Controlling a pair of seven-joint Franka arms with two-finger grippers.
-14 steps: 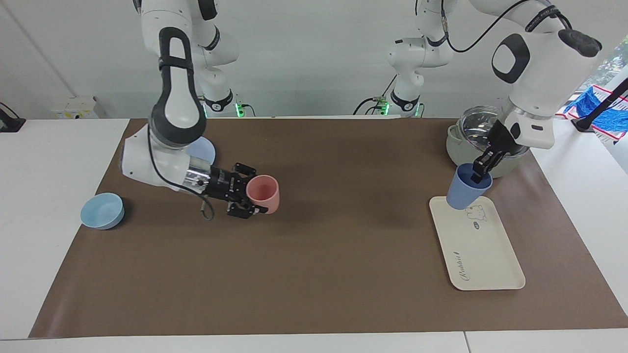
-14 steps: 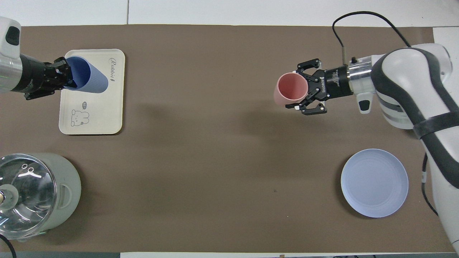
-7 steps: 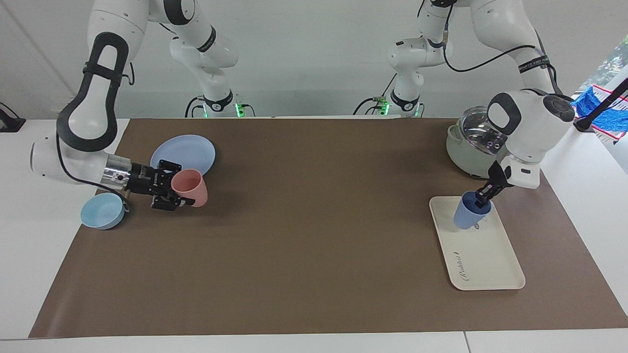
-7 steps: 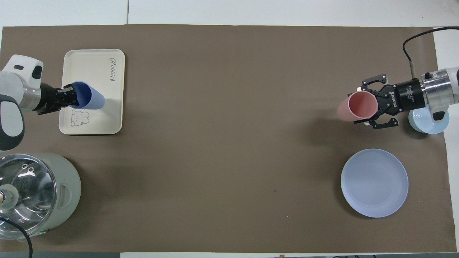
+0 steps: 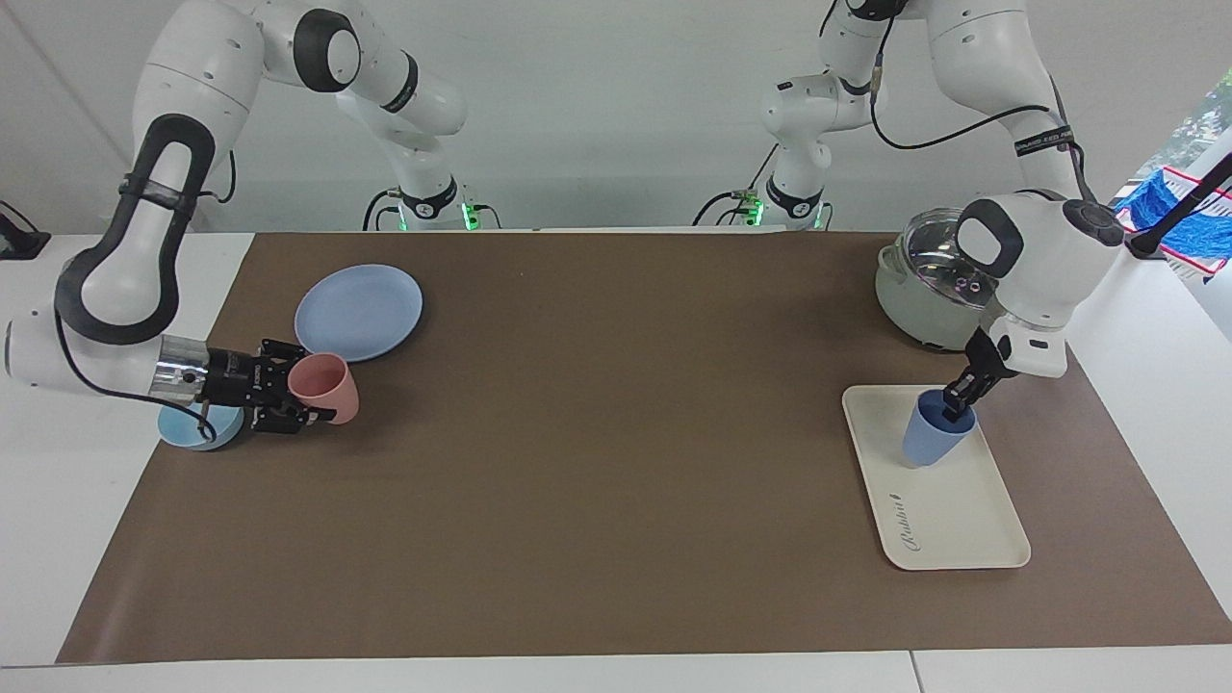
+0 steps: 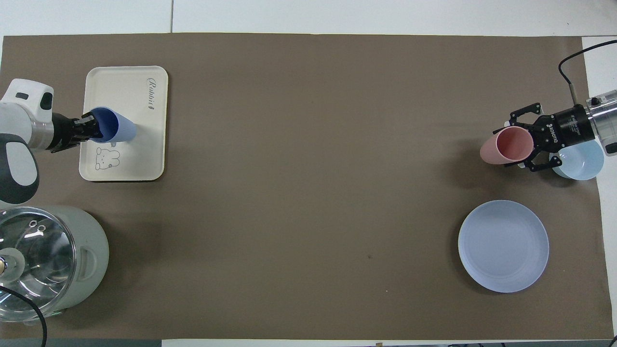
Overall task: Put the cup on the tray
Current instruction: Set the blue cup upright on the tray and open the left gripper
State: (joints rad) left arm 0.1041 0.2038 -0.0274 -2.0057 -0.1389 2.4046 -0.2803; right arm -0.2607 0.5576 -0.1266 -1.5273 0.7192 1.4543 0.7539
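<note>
Cup on tray, release pending.
Cup tilted, base apparently touching the tray near its robot-end rim; left hand clamped on its lip. Left: level it, let go, lift away. Bare tray below. Right hand grips the pink tumbler, well apart.

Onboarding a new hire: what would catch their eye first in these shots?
Probably the two cups, the blue one pinched by its rim, the pink one gripped around its outside. The left claw holds the blue cup tilted on the cream tray at the left arm's end of the table. The right claw holds the pink cup at the right arm's end, beside the light-blue bowl and farther from the robots than the round blue plate.
</note>
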